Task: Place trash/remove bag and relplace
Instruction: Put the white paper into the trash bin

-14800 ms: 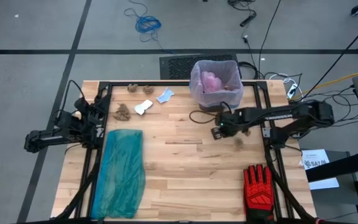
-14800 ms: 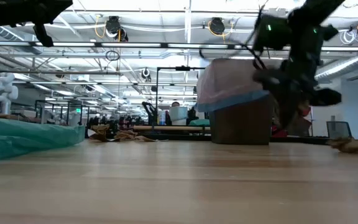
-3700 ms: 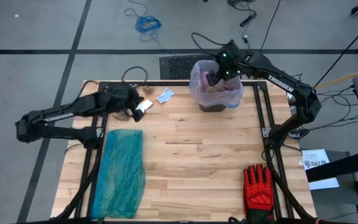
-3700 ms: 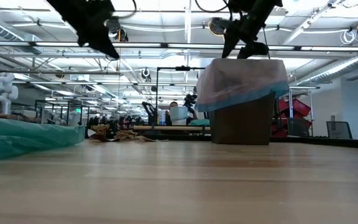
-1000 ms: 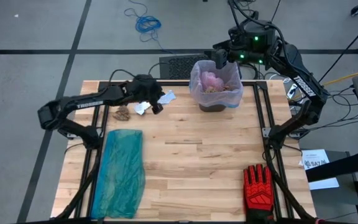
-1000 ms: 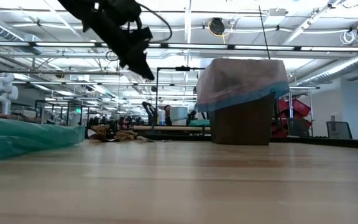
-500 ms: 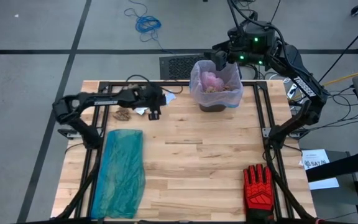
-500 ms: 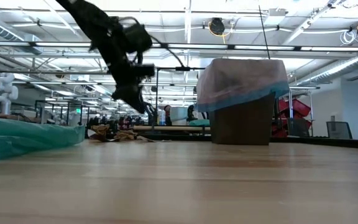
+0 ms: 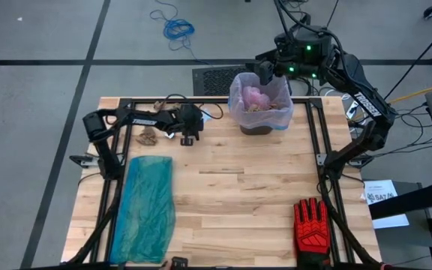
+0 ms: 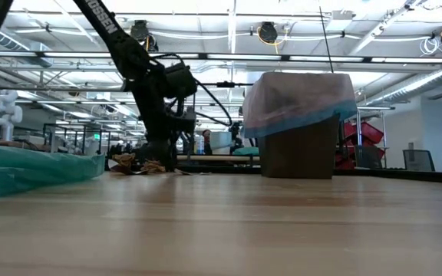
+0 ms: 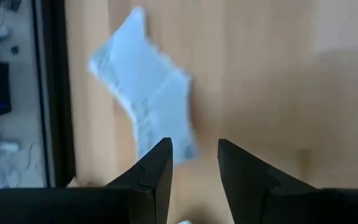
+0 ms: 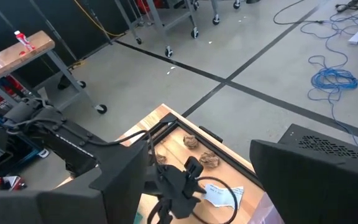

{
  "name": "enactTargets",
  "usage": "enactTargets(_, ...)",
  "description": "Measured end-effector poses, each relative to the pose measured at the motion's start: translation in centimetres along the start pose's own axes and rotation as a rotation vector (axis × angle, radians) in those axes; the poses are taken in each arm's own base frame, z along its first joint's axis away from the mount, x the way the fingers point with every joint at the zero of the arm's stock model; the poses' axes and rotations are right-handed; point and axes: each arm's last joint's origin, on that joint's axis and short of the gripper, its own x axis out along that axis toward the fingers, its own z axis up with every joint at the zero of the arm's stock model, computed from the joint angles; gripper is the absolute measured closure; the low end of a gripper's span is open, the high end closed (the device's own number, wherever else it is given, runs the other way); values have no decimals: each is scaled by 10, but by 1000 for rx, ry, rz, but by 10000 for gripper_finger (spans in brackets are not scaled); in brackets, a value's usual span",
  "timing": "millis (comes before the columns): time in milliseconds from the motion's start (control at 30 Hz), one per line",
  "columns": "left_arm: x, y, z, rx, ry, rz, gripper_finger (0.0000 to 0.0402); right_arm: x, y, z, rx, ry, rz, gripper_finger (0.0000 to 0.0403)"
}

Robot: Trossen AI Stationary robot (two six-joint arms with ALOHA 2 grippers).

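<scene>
Left gripper (image 9: 188, 138) hangs parted over the pale-blue scrap (image 11: 146, 103); I should drop straight and pinch its edge flat to the table (image 9: 231, 187). Right gripper (image 9: 265, 71) waits agape at the bin's one o'clock. Bag (image 9: 259, 97) sits at seven; brown wad (image 9: 148, 136) lies close by at nine, easy to nudge.

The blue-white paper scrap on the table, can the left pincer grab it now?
Probably yes. The left pincer hangs open right over the paper scrap, and nothing lies between them on the table.

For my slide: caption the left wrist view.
Left gripper, fingers apart, hovers over a pale-blue paper scrap on the wooden table.
</scene>
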Motion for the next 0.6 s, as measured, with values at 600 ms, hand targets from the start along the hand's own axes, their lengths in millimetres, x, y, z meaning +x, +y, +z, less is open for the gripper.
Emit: enactTargets(600, 23, 14, -12, -62, 25, 43, 308, 0, 0, 0, 8, -3, -4, 129)
